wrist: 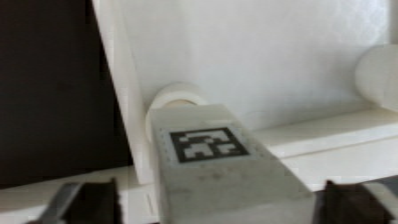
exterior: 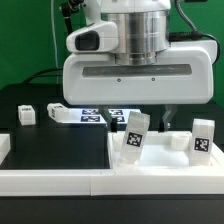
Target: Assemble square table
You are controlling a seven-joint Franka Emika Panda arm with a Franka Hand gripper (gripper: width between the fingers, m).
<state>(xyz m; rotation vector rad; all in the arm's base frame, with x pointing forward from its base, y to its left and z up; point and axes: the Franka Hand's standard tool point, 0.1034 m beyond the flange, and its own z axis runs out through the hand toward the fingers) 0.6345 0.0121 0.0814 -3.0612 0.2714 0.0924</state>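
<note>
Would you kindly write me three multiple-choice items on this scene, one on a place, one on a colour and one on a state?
1. Where is the tagged leg in the wrist view?
A stacked on another leg
B between the fingers
C inside a box

2. What colour is the table?
A black
B red
C yellow

3. How is the gripper?
A shut on the leg
B open
C shut on nothing

Key:
1 B, a finger shows on either side of the leg.
2 A, the exterior view shows the bare surface black.
3 B, a gap shows between each finger and the leg.
</note>
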